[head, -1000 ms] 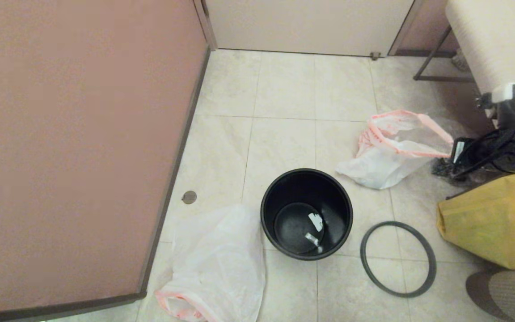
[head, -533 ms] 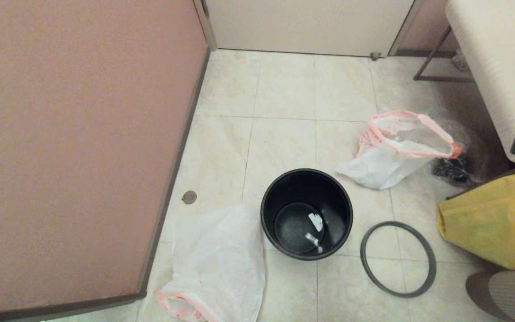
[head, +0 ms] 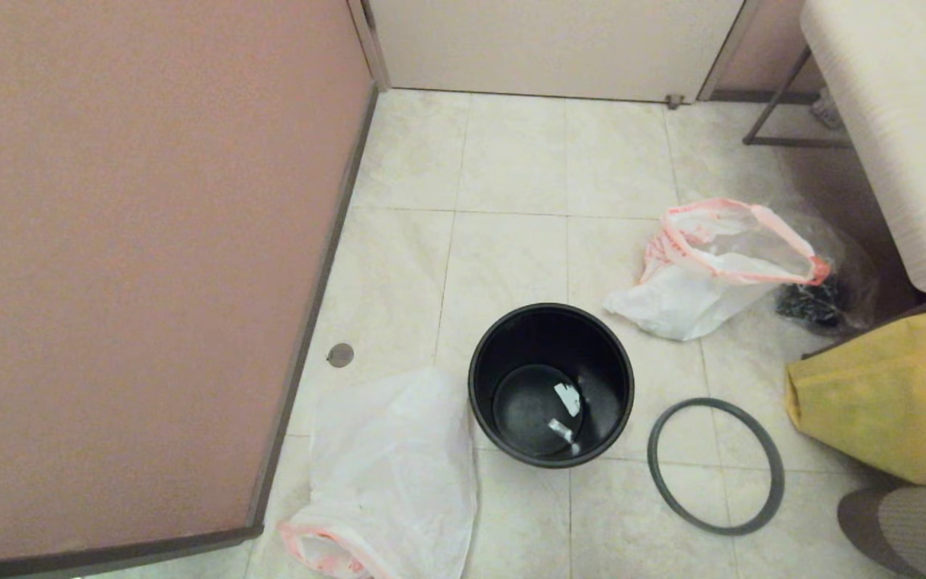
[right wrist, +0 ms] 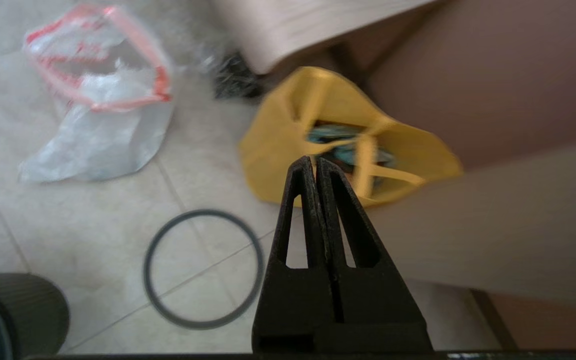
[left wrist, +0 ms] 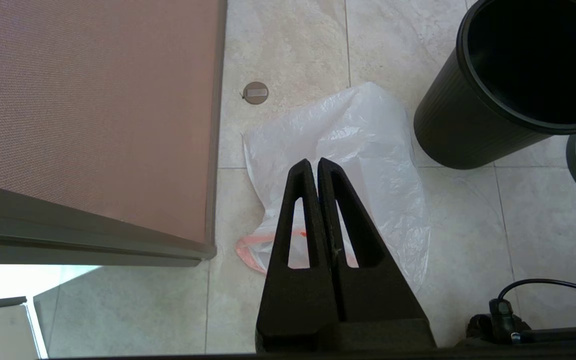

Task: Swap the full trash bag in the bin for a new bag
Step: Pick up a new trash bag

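The black bin stands upright in the middle of the tiled floor with no bag in it, only small scraps at the bottom. Its grey hoop lies flat on the floor to its right. The full trash bag sits behind and right of the bin, puffed up, its pink rim gaping. The new bag lies limp and flat left of the bin. My left gripper hangs shut and empty above the new bag. My right gripper is shut and empty, above the yellow bag. Neither arm shows in the head view.
A brown partition walls off the left side. A big yellow bag stands at the right, with a clear bag of black stuff behind it. A pale bench overhangs the back right.
My right arm has drawn back from the full trash bag and left the head view to the right. Bags, bin and hoop have stayed in place.
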